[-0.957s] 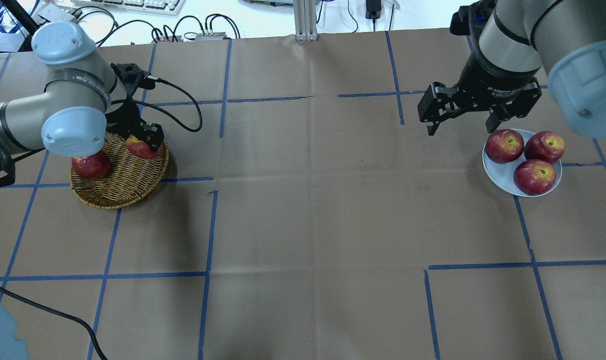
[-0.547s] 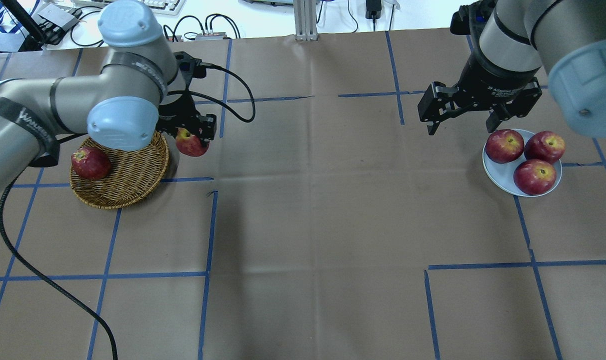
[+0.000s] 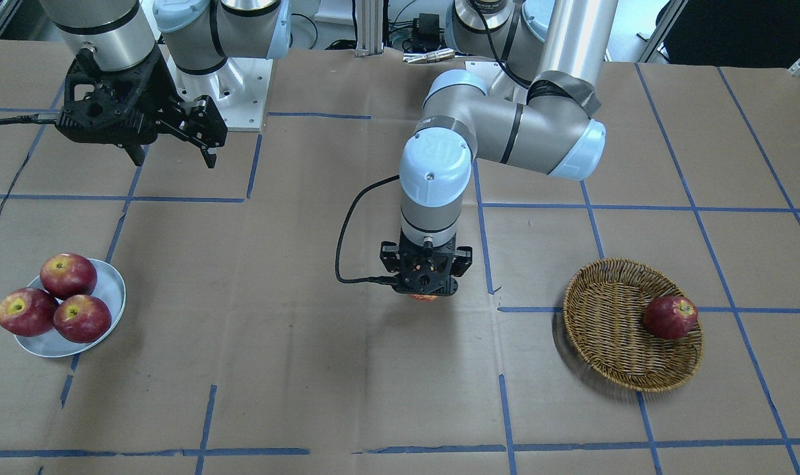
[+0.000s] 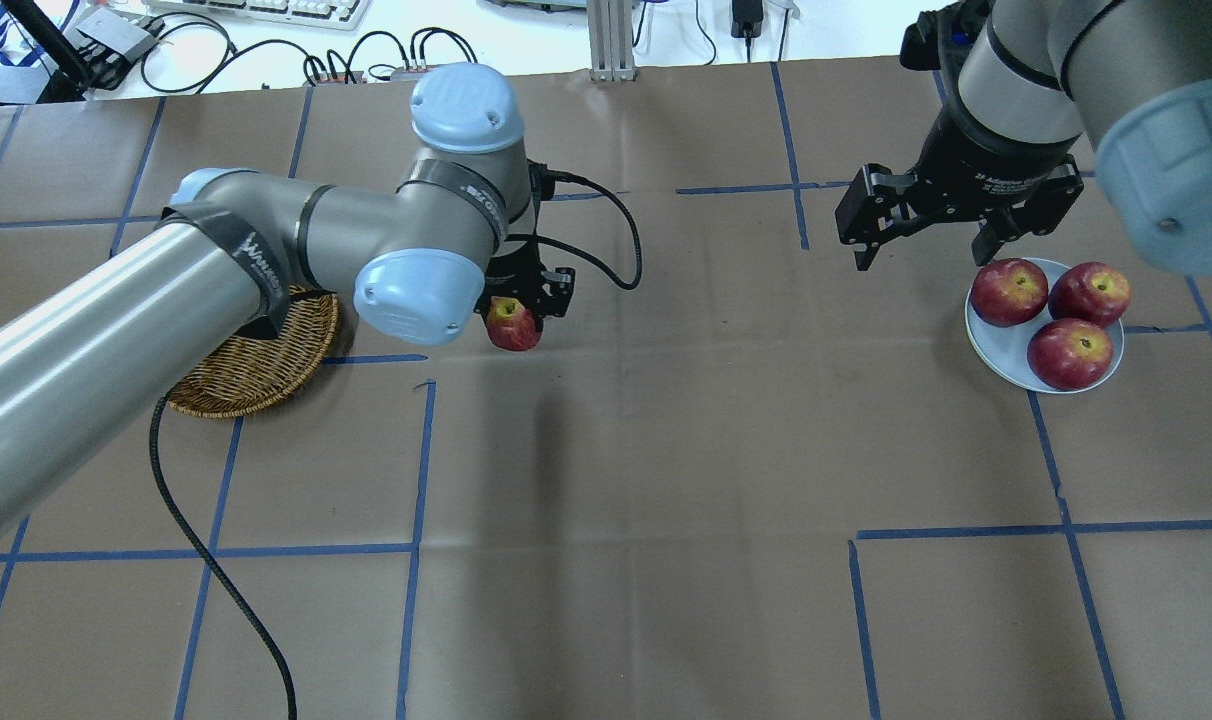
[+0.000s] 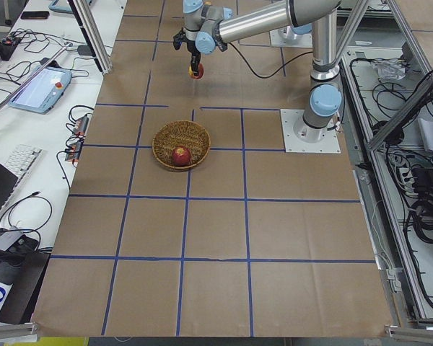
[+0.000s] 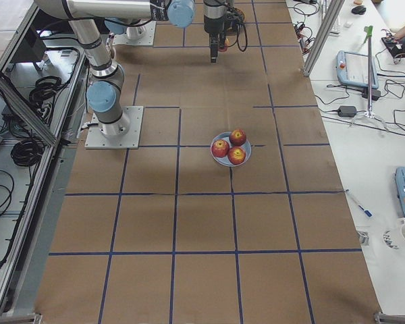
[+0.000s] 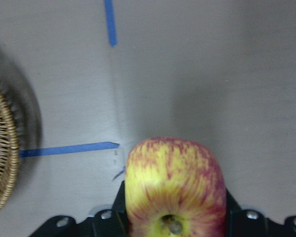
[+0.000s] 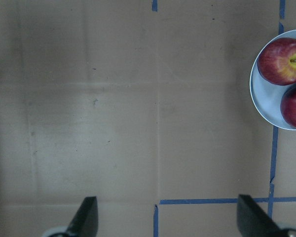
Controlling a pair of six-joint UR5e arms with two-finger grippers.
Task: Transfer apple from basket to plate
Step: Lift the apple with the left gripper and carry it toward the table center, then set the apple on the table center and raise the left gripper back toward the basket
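My left gripper [image 4: 519, 312] is shut on the apple [image 4: 513, 326], red with yellow streaks, and holds it above the table to the right of the wicker basket [image 4: 266, 372]. The left wrist view shows the apple [image 7: 173, 187] between the fingers, with the basket's rim [image 7: 0, 163] at the left edge. The white plate [image 4: 1004, 348] at the far right holds three red apples. My right gripper [image 4: 923, 250] is open and empty, hovering just beyond the plate's left side. In the front-facing view the left gripper [image 3: 425, 291] is near the table's middle.
One dark red apple [image 3: 669, 316] lies in the basket [image 3: 604, 336]. The table is brown paper with blue tape lines. A black cable [image 4: 206, 550] trails from my left arm over the near left of the table. Clutter and cables lie beyond the far edge.
My left gripper has lifted the yellow-streaked apple out of the basket and carried it right, past the basket's rim toward the table's middle. The right arm has not moved.
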